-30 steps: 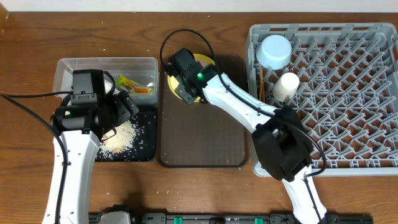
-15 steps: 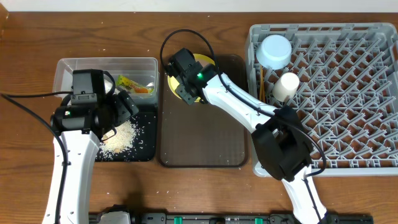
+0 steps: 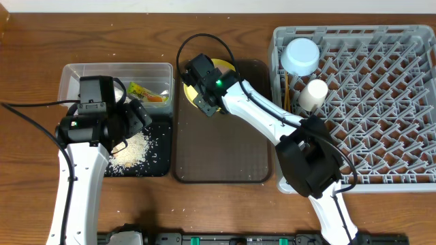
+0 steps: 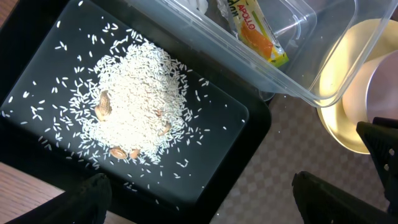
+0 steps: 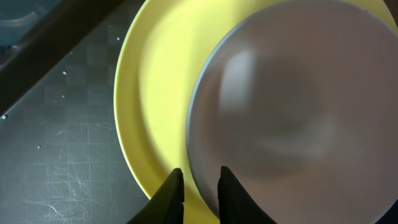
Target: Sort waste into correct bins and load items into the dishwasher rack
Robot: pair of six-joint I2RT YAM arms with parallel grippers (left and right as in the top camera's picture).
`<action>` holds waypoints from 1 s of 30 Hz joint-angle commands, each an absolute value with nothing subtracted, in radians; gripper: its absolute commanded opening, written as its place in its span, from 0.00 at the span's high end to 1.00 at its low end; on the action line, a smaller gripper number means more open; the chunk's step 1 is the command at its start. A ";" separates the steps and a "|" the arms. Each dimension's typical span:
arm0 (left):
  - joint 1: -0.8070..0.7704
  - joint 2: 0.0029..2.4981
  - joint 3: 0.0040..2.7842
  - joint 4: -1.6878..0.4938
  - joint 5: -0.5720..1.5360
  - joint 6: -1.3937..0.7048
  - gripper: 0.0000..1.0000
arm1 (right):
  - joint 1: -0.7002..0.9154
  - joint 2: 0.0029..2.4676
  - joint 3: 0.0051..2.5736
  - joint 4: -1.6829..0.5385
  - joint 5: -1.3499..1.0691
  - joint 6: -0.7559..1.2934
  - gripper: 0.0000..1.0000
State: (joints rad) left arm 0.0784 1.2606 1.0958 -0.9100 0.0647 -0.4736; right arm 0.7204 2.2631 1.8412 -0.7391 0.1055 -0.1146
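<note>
Right wrist view: the right gripper [image 5: 198, 186], jaws narrowed, is straddling the rim of the pale pink-white bowl [image 5: 286, 112] sitting on the yellow plate [image 5: 155, 93] at the far end of the brown tray [image 3: 221, 150], whether clamped I cannot tell, while the left gripper [image 4: 205, 193] is hovering wide open over rice [image 4: 134, 99].

The bowl [image 5: 286, 118] is showing blurred in the right wrist view and running off the right and bottom edges. Whether the fingers [image 5: 171, 198] are touching its rim is unclear. Overhead, the right arm [image 3: 259, 112] is covering most of the plate [image 3: 226, 66], and the left arm [image 3: 92, 129] is hiding part of the tub [image 3: 75, 71] and tray [image 3: 162, 160]. The left wrist view's top edge is cutting off the tissue [image 4: 198, 5].
</note>
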 commanded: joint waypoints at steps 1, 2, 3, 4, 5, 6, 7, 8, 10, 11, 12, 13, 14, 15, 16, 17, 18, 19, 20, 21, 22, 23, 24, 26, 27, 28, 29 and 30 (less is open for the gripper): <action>0.082 1.262 1.110 -0.912 0.059 -0.468 0.04 | 0.720 2.276 1.848 -0.742 0.108 -0.114 0.85; 0.082 1.262 1.110 -0.912 0.059 -0.468 0.04 | 0.720 2.276 1.848 -0.744 0.108 -0.114 0.85; 0.082 1.262 1.110 -0.912 0.059 -0.468 0.04 | 0.720 2.276 1.848 -0.745 0.108 -0.114 0.85; 0.082 1.262 1.110 -0.912 0.059 -0.468 0.04 | 0.719 2.276 1.848 -0.746 0.108 -0.114 0.84; 0.082 1.262 1.110 -0.912 0.059 -0.468 0.04 | 0.719 2.276 1.848 -0.746 0.108 -0.114 0.84; 0.082 1.262 1.110 -0.912 0.059 -0.468 0.04 | 0.719 2.276 1.848 -0.745 0.108 -0.114 0.84; 0.082 1.262 1.110 -0.912 0.059 -0.468 0.04 | 0.719 2.276 1.848 -0.745 0.108 -0.114 0.84; 0.082 1.262 1.110 -0.912 0.059 -0.468 0.04 | 0.719 2.276 1.848 -0.744 0.108 -0.114 0.84; 0.082 1.262 1.110 -0.912 0.059 -0.468 0.04 | 0.719 2.276 1.847 -0.744 0.108 -0.114 0.84; 0.082 1.262 1.110 -0.912 0.059 -0.468 0.04 | 0.719 2.276 1.847 -0.744 0.108 -0.114 0.83; 0.082 1.262 1.110 -0.912 0.059 -0.468 0.04 | 0.719 2.276 1.847 -0.745 0.108 -0.114 0.84; 0.082 1.262 1.110 -0.912 0.059 -0.468 0.04 | 0.719 2.276 1.847 -0.745 0.108 -0.114 0.84; 0.082 1.262 1.110 -0.912 0.059 -0.468 0.04 | 0.719 2.276 1.847 -0.746 0.108 -0.114 0.83; 0.082 1.262 1.110 -0.912 0.059 -0.468 0.04 | 0.719 2.276 1.847 -0.746 0.108 -0.114 0.84; 0.082 1.262 1.110 -0.912 0.059 -0.468 0.04 | 0.719 2.276 1.847 -0.746 0.108 -0.114 0.84; 0.082 1.262 1.110 -0.912 0.059 -0.468 0.04 | 0.719 2.276 1.847 -0.746 0.108 -0.114 0.84; 0.082 1.262 1.110 -0.912 0.059 -0.468 0.04 | 0.719 2.276 1.847 -0.745 0.108 -0.114 0.84; 0.082 1.262 1.110 -0.912 0.059 -0.468 0.04 | 0.719 2.276 1.847 -0.745 0.108 -0.115 0.84; 0.082 1.262 1.110 -0.912 0.059 -0.468 0.04 | 0.719 2.276 1.847 -0.745 0.108 -0.117 0.84; 0.082 1.262 1.110 -0.912 0.059 -0.468 0.04 | 0.719 2.276 1.847 -0.745 0.108 -0.122 0.84; 0.082 1.262 1.110 -0.912 0.059 -0.468 0.04 | 0.719 2.276 1.847 -0.745 0.108 -0.122 0.84; 0.082 1.262 1.110 -0.912 0.059 -0.468 0.04 | 0.719 2.276 1.847 -0.745 0.108 -0.122 0.84; 0.082 1.262 1.110 -0.912 0.059 -0.468 0.04 | 0.719 2.276 1.847 -0.745 0.108 -0.122 0.84; 0.082 1.262 1.110 -0.912 0.059 -0.468 0.04 | 0.719 2.276 1.847 -0.744 0.109 -0.138 0.84; 0.082 1.262 1.110 -0.912 0.059 -0.468 0.04 | 0.719 2.276 1.847 -0.744 0.109 -0.140 0.84; 0.082 1.262 1.110 -0.912 0.059 -0.468 0.04 | 0.719 2.276 1.847 -0.744 0.109 -0.140 0.84; 0.082 1.262 1.110 -0.912 0.059 -0.468 0.04 | 0.719 2.276 1.847 -0.745 0.109 -0.140 0.84; 0.082 1.262 1.110 -0.912 0.059 -0.468 0.04 | 0.719 2.276 1.847 -0.747 0.109 -0.140 0.84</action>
State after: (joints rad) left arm 0.0784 1.2606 1.0958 -0.9100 0.0647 -0.4736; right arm 0.7204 2.2635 1.8412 -0.7429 0.1055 -0.1226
